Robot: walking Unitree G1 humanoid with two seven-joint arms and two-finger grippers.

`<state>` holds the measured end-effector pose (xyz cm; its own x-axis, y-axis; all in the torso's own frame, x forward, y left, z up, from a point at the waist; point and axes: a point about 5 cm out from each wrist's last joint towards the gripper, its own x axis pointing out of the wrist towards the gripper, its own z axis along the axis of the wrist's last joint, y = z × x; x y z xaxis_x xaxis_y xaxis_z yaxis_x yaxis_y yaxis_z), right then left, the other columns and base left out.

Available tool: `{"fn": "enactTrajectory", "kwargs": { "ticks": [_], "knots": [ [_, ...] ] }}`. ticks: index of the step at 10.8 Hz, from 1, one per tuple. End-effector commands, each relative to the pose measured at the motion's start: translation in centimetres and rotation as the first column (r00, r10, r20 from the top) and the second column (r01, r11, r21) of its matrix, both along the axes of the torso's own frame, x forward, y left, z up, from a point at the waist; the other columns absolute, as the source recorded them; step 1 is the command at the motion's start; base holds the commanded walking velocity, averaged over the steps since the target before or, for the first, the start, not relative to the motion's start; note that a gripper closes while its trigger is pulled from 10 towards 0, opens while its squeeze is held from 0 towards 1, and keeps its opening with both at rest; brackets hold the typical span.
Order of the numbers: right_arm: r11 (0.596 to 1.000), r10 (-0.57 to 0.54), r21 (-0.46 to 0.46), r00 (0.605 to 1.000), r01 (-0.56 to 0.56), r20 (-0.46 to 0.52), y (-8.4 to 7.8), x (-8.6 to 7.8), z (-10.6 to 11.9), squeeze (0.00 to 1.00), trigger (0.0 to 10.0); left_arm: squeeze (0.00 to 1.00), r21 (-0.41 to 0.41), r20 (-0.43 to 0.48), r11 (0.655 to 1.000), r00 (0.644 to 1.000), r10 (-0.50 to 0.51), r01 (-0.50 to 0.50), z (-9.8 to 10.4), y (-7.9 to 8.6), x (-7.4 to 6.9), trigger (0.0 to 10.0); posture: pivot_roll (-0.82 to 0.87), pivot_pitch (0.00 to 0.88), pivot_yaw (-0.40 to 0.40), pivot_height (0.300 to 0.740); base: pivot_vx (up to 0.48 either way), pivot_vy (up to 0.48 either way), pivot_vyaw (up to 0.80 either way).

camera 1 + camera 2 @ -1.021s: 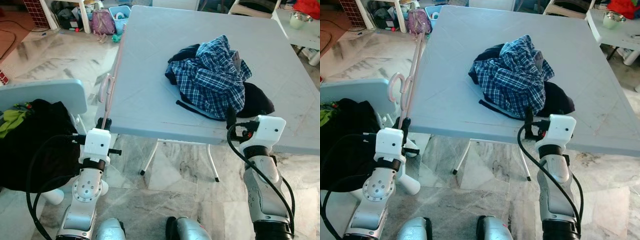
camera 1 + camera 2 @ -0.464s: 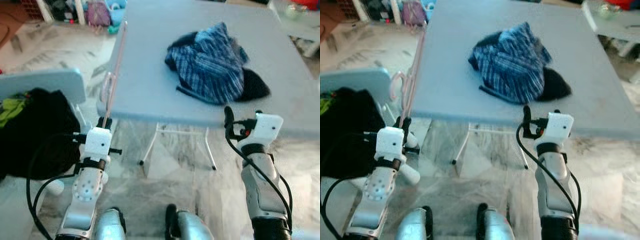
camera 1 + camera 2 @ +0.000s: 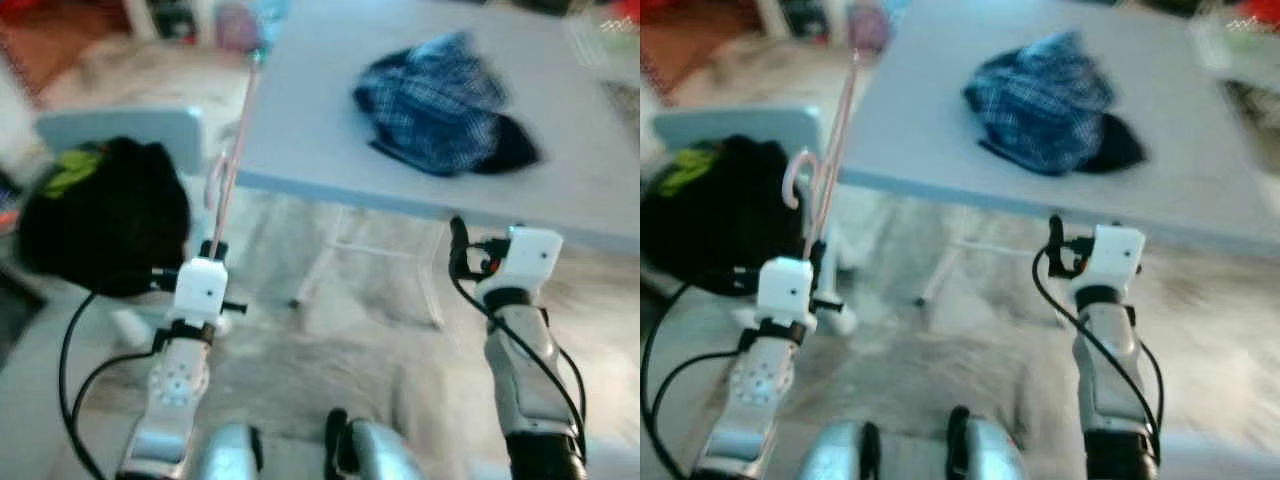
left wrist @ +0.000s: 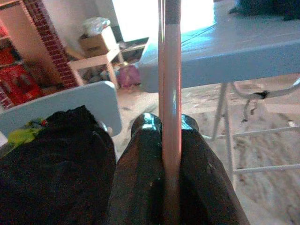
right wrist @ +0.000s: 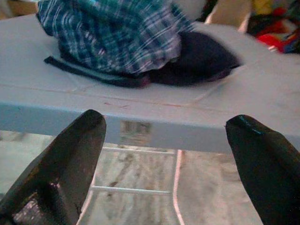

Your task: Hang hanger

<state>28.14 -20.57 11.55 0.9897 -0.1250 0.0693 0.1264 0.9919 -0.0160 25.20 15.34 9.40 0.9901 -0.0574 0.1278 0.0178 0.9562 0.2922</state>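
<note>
- Marble floor; smooth grey table (image 3: 300,150) bears crumpled plaid shirt (image 3: 435,100).
- Left gripper (image 4: 171,140) clamps thin pink hanger (image 3: 232,165).
- Right gripper (image 5: 168,154) spread wide.

One pink hanger (image 3: 232,158) is clamped between the left arm's two black fingers (image 4: 140,178). Beyond the right arm's two spread fingers (image 5: 70,159) stands one grey desk (image 5: 262,112), carrying one plaid shirt (image 5: 108,33) and one dark garment (image 5: 201,61). Beside the left fingers, one chair (image 3: 740,125) holds one black heap of clothing (image 3: 715,215).
</note>
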Motion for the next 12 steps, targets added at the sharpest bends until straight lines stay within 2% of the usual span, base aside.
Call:
{"fn": "enactTrajectory", "kwargs": {
  "ticks": [1,4,5,6,7,8,9,10,11,12],
  "knots": [
    [1.000,-0.014,-0.001,1.000,0.014,-0.015,-0.4,0.0,-0.1,0.00,10.0,0.00,-0.005,-0.004,1.000,1.000,-0.006,0.006,-0.1,-0.2,-0.2,10.0,0.02,0.146,-0.053,0.740,-0.251,0.000,0.00],
    [1.000,-0.009,-0.007,0.999,0.009,-0.041,-0.3,0.3,-0.4,0.00,10.0,0.00,-0.004,-0.009,1.000,1.000,-0.010,0.010,-0.3,-0.4,-0.1,10.0,0.01,0.146,-0.054,0.740,-0.161,0.000,0.00],
    [0.999,-0.004,-0.049,0.998,0.001,-0.067,-0.2,0.4,-0.9,0.00,10.0,0.00,0.019,-0.045,1.000,0.999,-0.022,0.023,-0.9,-0.5,-0.1,10.0,0.01,0.146,-0.054,0.740,0.000,0.000,0.00],
    [0.997,0.004,-0.078,0.996,-0.010,-0.085,-0.2,0.6,-1.4,0.00,10.0,0.00,0.009,-0.105,0.997,0.991,-0.082,0.083,-1.8,-0.8,-0.1,10.0,0.01,0.147,-0.054,0.740,0.000,0.000,0.00],
    [0.999,0.051,-0.013,0.994,-0.052,-0.097,-0.2,0.6,-1.8,0.00,10.0,0.00,0.011,-0.163,0.990,0.977,-0.135,0.139,-2.6,-0.8,-0.2,10.0,0.01,0.150,-0.057,0.740,0.000,0.000,0.00],
    [0.999,0.032,-0.023,0.993,-0.034,-0.115,-0.7,0.7,-2.3,0.00,10.0,0.00,-0.009,-0.261,0.972,0.937,-0.230,0.236,-3.9,-0.7,-0.4,10.0,0.01,0.148,-0.058,0.740,0.000,0.000,0.00],
    [0.985,0.124,-0.103,0.982,-0.139,-0.144,-0.7,0.7,-2.8,0.00,10.0,0.00,-0.018,-0.326,0.939,0.885,-0.331,0.344,-4.8,-0.4,-0.8,10.0,0.02,0.147,-0.058,0.740,0.000,0.000,0.00],
    [0.908,0.337,-0.183,0.918,-0.376,-0.209,-0.5,0.4,-3.0,0.00,10.0,0.00,-0.063,-0.389,0.869,0.790,-0.474,0.491,-5.2,-0.2,-1.3,10.0,0.02,0.148,-0.058,0.740,0.000,0.000,0.00],
    [0.796,0.467,-0.280,0.839,-0.537,-0.279,-0.9,0.1,-2.7,0.00,10.0,0.00,-0.096,-0.464,0.812,0.696,-0.548,0.576,-5.8,0.1,-1.5,10.0,0.01,0.147,-0.056,0.740,0.000,0.000,0.00],
    [0.684,0.545,-0.325,0.754,-0.653,-0.366,-1.8,-0.1,-2.5,0.00,10.0,0.00,-0.119,-0.520,0.743,0.596,-0.612,0.659,-6.2,0.2,-2.0,10.0,0.00,0.146,-0.053,0.740,0.000,0.000,0.00]
  ]
}}
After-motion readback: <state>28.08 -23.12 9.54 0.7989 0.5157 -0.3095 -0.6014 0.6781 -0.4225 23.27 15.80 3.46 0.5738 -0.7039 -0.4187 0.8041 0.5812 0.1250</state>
